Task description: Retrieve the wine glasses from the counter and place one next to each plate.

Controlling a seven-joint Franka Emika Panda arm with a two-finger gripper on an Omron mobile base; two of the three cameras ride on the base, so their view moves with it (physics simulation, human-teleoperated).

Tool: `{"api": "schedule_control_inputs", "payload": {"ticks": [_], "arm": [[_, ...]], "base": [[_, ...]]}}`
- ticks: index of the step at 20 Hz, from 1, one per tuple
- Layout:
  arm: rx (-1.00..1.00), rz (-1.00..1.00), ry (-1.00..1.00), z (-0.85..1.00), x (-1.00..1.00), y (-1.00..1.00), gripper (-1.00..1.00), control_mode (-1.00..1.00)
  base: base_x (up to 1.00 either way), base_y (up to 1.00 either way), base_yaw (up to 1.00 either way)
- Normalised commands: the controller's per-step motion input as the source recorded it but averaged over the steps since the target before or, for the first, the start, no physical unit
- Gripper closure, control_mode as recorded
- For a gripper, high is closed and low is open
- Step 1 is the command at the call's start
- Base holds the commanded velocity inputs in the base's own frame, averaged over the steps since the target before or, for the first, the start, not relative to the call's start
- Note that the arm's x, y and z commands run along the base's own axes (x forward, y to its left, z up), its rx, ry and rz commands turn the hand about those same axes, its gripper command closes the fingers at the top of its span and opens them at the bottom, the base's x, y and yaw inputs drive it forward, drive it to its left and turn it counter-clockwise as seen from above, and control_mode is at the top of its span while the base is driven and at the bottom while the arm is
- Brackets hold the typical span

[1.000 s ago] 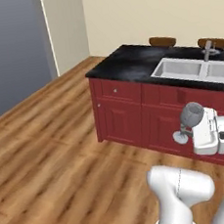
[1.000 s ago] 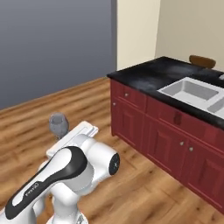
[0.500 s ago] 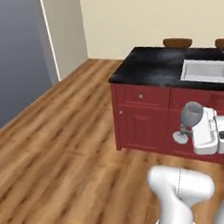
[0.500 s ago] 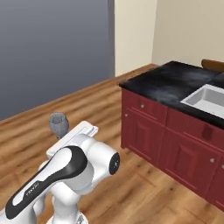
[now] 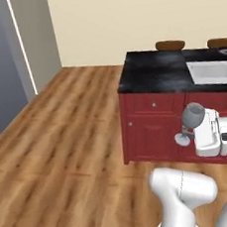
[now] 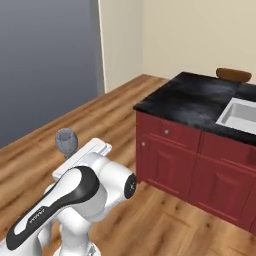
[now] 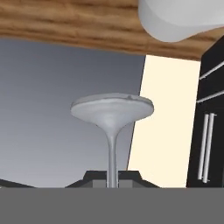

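Note:
My gripper (image 5: 192,129) is shut on the thin stem of a clear greyish wine glass (image 5: 192,113), held in the air in front of my base, well above the wooden floor. In the right base view the glass bowl (image 6: 66,140) sticks up beyond the white hand. Seen along the gripper (image 7: 112,177), the stem runs away from the fingertips to the round foot of the wine glass (image 7: 112,107). The counter is in view.
A black-topped island (image 5: 156,73) with dark red cabinet fronts (image 6: 167,155) and a sink (image 5: 210,71) stands ahead on the right, with wooden stools (image 5: 170,44) behind it. Open wooden floor (image 5: 63,136) lies to the left, bounded by a grey wall (image 6: 45,60).
The whole picture has shifted: the island has slid to the right in both base views, so the base has moved. The glass stays gripped the same way.

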Motion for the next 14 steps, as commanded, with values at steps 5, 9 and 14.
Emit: {"api": "schedule_control_inputs", "payload": {"ticks": [5, 9, 14], "arm": [[0.00, 0.00, 0.00, 0.00, 0.00, 0.00, 1.00, 1.00], [0.00, 0.00, 0.00, 0.00, 0.00, 0.00, 1.00, 1.00], [0.00, 0.00, 0.00, 0.00, 0.00, 0.00, 1.00, 1.00]], "base": [[1.00, 1.00, -0.42], [1.00, 1.00, -0.43], [1.00, 1.00, -0.44]]}}
